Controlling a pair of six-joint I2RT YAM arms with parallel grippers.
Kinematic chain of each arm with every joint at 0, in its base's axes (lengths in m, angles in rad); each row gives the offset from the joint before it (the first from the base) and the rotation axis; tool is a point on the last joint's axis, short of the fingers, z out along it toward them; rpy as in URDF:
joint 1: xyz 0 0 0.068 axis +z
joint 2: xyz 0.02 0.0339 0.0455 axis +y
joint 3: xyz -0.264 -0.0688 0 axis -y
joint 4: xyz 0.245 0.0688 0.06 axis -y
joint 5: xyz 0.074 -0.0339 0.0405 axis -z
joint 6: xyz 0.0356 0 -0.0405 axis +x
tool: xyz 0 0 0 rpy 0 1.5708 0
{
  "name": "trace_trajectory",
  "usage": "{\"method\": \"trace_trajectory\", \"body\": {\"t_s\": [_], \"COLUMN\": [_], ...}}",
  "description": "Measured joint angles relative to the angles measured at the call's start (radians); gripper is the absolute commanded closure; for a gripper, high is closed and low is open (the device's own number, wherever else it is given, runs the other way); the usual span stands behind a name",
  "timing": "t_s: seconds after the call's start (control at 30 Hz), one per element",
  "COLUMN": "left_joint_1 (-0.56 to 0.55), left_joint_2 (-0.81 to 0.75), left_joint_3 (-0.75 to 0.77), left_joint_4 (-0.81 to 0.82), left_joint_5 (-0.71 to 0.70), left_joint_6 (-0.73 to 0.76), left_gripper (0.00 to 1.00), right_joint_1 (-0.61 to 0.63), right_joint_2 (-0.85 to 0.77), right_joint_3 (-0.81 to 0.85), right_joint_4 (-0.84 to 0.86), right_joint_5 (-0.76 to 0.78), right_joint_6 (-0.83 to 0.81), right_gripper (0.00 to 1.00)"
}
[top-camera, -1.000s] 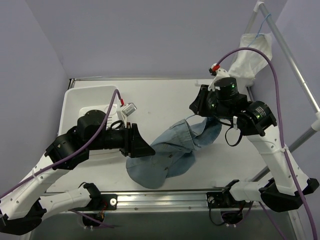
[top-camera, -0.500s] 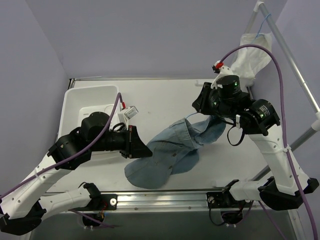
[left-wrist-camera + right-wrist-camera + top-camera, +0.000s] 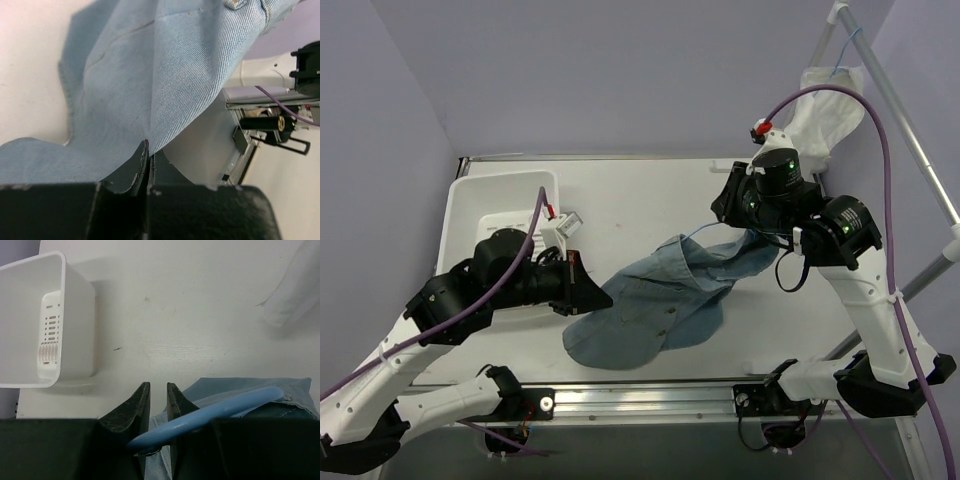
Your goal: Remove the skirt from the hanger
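Observation:
The light-blue denim skirt (image 3: 660, 305) lies spread across the middle of the table, its upper end lifted toward the right arm. My left gripper (image 3: 600, 297) is shut on the skirt's left edge; in the left wrist view the denim (image 3: 150, 75) runs into the closed tips of the left gripper (image 3: 148, 150). My right gripper (image 3: 745, 225) is above the skirt's upper right end. In the right wrist view the blue hanger (image 3: 215, 412) crosses the right gripper (image 3: 157, 390), its end pinched low between the narrow-set fingers, with denim (image 3: 280, 390) below the bar.
A white perforated bin (image 3: 500, 195) stands at the table's back left, also in the right wrist view (image 3: 40, 320). A white garment (image 3: 820, 105) hangs from the metal rack rail (image 3: 910, 150) at the back right. The arm bases line the near edge.
The left gripper closed on the skirt's edge and drew back to the left, stretching the denim flatter. The right gripper with the hanger shifted slightly right.

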Motion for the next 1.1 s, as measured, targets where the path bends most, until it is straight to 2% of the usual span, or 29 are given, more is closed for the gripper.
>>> {"method": "trace_trajectory", "body": {"t_s": [0.17,0.4,0.8,1.1], "left_joint_1": [0.0,0.0,0.0,0.0], "left_joint_2": [-0.029,-0.092,-0.153,-0.219], "left_joint_3": [0.074,0.082,0.079,0.074], "left_joint_4": [-0.08,-0.131,-0.149,-0.179], "left_joint_5": [-0.121,-0.216,-0.231,-0.22], "left_joint_6": [0.003,-0.02,-0.077,-0.104], "left_gripper": [0.98,0.98,0.98,0.98], "right_joint_1": [0.0,0.0,-0.016,-0.095], "right_joint_2": [0.0,0.0,-0.021,-0.022], "right_joint_3": [0.0,0.004,0.023,0.021], "right_joint_4": [0.0,-0.003,-0.026,-0.023], "right_joint_5": [0.015,0.018,0.03,0.013], "right_joint_6": [0.024,0.055,0.103,0.097], "right_gripper": [1.0,1.0,1.0,1.0]}}
